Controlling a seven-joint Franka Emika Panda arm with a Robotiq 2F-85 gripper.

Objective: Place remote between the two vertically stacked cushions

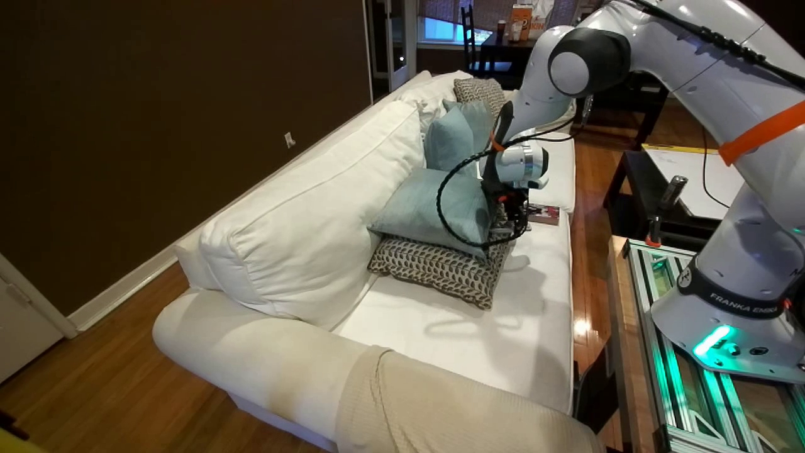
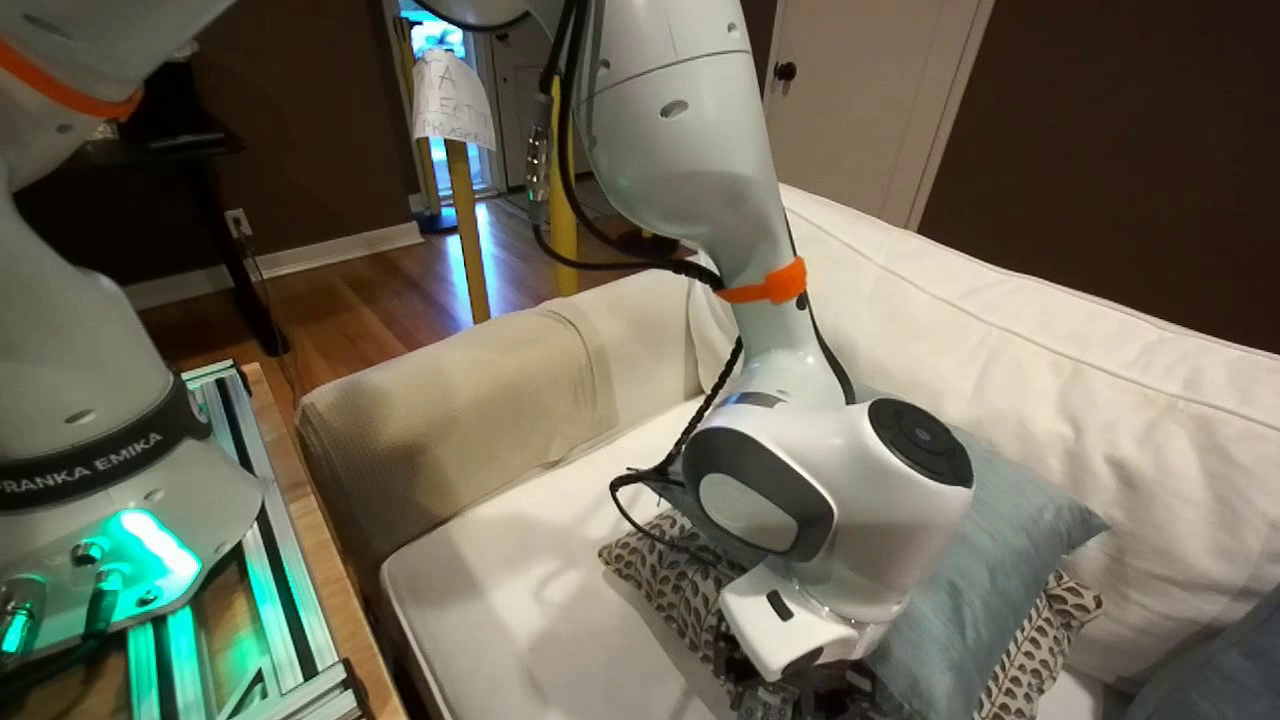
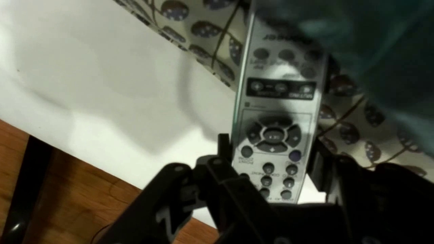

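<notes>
The pale grey remote [image 3: 278, 101] runs lengthwise away from my gripper [image 3: 271, 150] in the wrist view, one finger against each long side. My jaws are shut on it near its lower end. Its far end lies over the leaf-patterned cushion [image 3: 356, 132] and goes in under the overhanging light-blue cushion [image 3: 390, 57], which shades and partly covers its tip. In an exterior view the light-blue cushion [image 1: 427, 201] rests on top of the patterned one [image 1: 434, 267], and my gripper [image 1: 517, 211] is at their sofa-front side. The arm hides most of the remote in both exterior views.
A dark reddish booklet [image 1: 544, 214] lies on the white seat beyond the gripper. Big white back cushions [image 1: 308, 220] line the sofa behind the stack. Another blue cushion [image 1: 449, 141] leans farther along. A black cable loop [image 1: 440, 195] hangs near the stack.
</notes>
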